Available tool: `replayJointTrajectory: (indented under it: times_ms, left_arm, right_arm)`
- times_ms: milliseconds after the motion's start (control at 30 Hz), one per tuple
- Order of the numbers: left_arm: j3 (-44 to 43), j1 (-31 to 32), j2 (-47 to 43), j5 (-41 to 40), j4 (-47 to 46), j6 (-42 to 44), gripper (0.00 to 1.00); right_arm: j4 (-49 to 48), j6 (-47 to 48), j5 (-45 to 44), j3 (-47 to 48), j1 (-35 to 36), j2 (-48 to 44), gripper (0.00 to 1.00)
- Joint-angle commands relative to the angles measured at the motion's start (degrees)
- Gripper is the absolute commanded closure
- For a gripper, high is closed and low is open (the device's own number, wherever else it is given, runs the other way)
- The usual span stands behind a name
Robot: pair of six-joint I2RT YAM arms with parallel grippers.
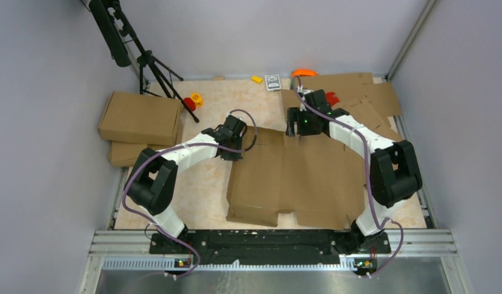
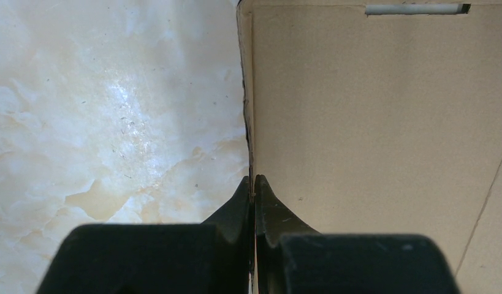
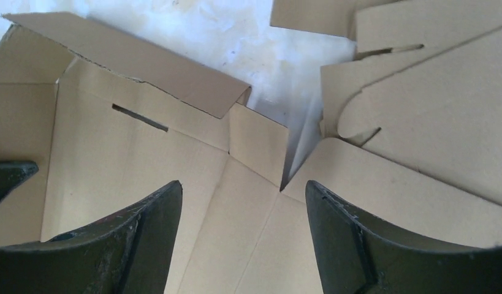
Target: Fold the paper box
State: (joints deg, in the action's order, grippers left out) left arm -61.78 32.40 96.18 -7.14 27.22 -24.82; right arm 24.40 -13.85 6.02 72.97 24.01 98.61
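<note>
From above, the paper box (image 1: 309,177) lies mostly flat in the middle of the tabletop (image 1: 202,196), between the two arms, its near edge close to their bases. The left gripper (image 1: 235,147) sits at the box's far left corner and the right gripper (image 1: 295,127) at its far edge; in this view the left fingers are hidden under the wrist, but the right gripper's open fingers show. A stack of folded boxes (image 1: 141,116) rests at the left, a heap of flat cardboard sheets (image 1: 358,98) at the far right, partly covered by the right arm. In the left wrist view, the left gripper (image 2: 253,181) is closed, its tips meeting right on the box's (image 2: 371,122) left edge beside bare tabletop (image 2: 113,110); whether cardboard is pinched between them cannot be made out. A slot (image 2: 417,9) shows just below the top of the frame. In the right wrist view, the right gripper (image 3: 242,187) stands wide open above the box (image 3: 132,165), holding nothing. A narrow flap (image 3: 144,61) is raised behind a slot (image 3: 140,117), and the cardboard sheets (image 3: 420,92) run off the right edge.
</note>
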Motion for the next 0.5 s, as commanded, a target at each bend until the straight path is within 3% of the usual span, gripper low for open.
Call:
replayJointTrajectory:
  times_ms: [0, 167, 300, 467]
  left_arm:
    - [-2.0, 0.2, -0.7, -0.4, 0.0, 0.1, 1.0]
    - [-2.1, 0.3, -0.5, -0.2, 0.0, -0.2, 1.0]
    - [-2.1, 0.3, -0.5, 0.0, 0.0, -0.4, 1.0]
    - [-2.1, 0.3, -0.7, 0.3, 0.1, -0.5, 1.0]
  right_arm:
    - [-5.4, -6.1, -3.5, -3.7, -0.5, -4.5, 0.27]
    - [-7.1, -7.6, -5.8, -5.9, -0.4, -3.4, 0.27]
    - [-8.0, -7.5, -5.4, -5.3, -0.4, -0.9, 0.41]
    - [-7.7, -5.0, -6.9, -3.6, -0.5, 1.7, 0.46]
